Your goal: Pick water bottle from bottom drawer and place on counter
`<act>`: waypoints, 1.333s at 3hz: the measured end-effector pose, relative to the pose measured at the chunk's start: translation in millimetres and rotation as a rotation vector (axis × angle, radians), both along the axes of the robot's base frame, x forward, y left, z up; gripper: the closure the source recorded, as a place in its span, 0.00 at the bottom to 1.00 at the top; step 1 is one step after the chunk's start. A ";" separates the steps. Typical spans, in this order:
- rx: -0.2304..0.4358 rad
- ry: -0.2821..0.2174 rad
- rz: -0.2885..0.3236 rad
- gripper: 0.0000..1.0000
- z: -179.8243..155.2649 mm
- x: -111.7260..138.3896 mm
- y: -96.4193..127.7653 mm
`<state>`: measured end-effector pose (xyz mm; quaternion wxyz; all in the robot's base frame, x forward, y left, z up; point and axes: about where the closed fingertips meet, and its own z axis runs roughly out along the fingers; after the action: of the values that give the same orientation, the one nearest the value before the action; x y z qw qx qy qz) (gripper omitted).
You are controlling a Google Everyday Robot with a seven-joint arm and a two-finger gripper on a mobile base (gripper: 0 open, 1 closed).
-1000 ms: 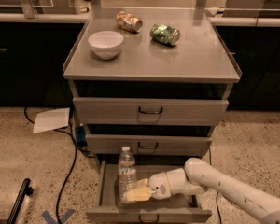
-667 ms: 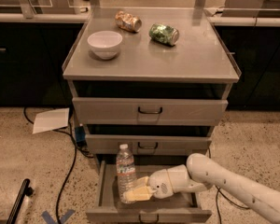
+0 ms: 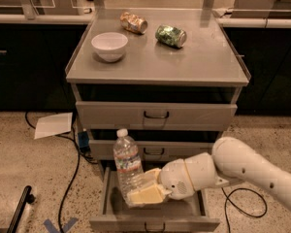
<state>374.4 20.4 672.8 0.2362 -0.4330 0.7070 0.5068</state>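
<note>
The bottom drawer [image 3: 155,223] is pulled out, with the water bottle [image 3: 127,161] upright at its left. The gripper [image 3: 144,188] reaches in from the right, its fingers [image 3: 146,196] apparently clamped on the bottle's base. The counter [image 3: 194,69] holds 1 bowl [image 3: 109,45] and 2 cans, green [image 3: 170,35] and tan [image 3: 134,22], with open surface toward its front edge.

Gripping the clear, white-capped water bottle [image 3: 127,164] near its base with the gripper [image 3: 144,193], standing almost upright, cap leaning slightly left, at the left side of the pulled-out bottom drawer [image 3: 155,223], well below the grey counter [image 3: 155,62].
</note>
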 end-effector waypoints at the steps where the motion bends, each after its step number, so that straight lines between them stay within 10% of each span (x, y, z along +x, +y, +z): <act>1: -0.039 -0.037 0.008 1.00 13.5 -1.9 0.1; 4: -0.105 -0.171 -0.031 1.00 73.4 27.0 -16.2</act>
<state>401.3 4.2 746.2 0.2807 -0.4755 0.7163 0.4266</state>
